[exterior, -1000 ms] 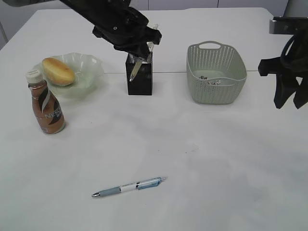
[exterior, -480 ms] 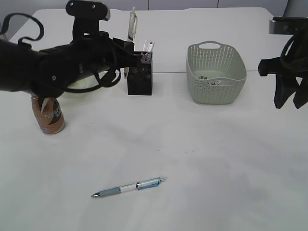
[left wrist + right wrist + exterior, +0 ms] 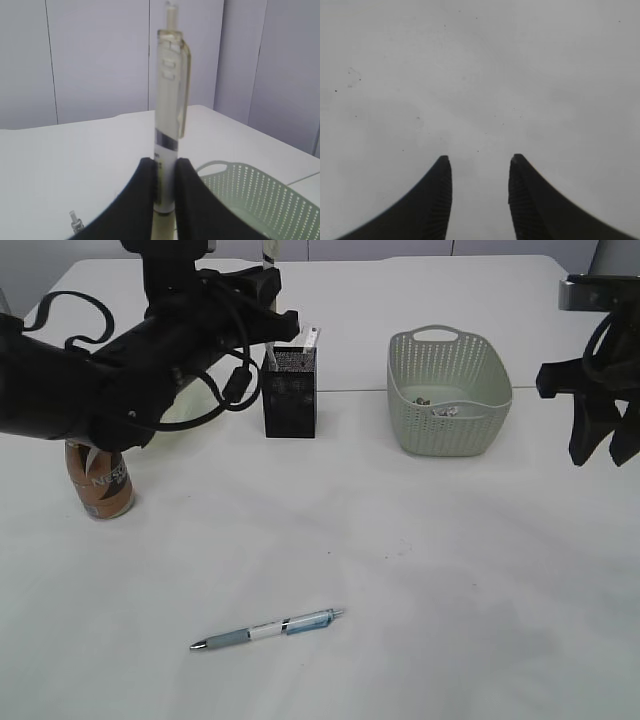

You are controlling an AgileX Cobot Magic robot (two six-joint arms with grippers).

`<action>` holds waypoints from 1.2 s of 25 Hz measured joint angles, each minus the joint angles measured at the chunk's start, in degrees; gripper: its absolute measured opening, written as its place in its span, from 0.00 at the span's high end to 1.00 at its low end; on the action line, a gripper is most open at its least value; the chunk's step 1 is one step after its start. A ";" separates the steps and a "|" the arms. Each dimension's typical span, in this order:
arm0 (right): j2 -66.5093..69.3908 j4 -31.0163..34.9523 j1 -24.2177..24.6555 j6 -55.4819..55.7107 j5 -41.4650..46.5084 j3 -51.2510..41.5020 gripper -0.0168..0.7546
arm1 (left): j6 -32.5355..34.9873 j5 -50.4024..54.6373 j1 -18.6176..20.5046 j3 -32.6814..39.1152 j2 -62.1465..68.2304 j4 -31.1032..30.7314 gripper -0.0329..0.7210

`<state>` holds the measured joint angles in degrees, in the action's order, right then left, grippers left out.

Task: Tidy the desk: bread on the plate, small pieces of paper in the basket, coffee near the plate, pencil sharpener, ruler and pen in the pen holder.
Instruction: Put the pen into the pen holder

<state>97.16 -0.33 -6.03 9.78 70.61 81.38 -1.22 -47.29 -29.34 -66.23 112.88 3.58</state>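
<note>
Left tool [image 3: 164, 167] clamping upright pen [image 3: 170, 125], right tool [image 3: 479, 165] parted

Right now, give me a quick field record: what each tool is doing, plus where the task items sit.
left tool: shut on clear pen, held upright
right tool: open, empty, over bare table
pen holder: black, left of basket
basket: small paper pieces inside
coffee bottle: standing at left, partly behind left arm
second pen: lying on table, near front
plate and bread: hidden by left arm
</note>
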 joint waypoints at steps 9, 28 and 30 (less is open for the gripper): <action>0.00 0.00 0.00 0.00 0.00 0.00 0.61 | 0.00 1.66 3.36 -13.17 9.93 -0.23 0.88; 0.00 0.00 0.00 0.00 0.00 0.00 0.61 | -1.59 4.57 4.75 -25.69 22.29 -2.47 0.88; 0.00 0.00 0.00 0.00 0.00 0.00 0.61 | -1.72 4.57 4.85 -26.08 22.84 -2.72 0.88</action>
<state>97.16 -0.33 -6.03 9.78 70.61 81.38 -2.93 -42.72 -24.49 -92.32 135.71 0.86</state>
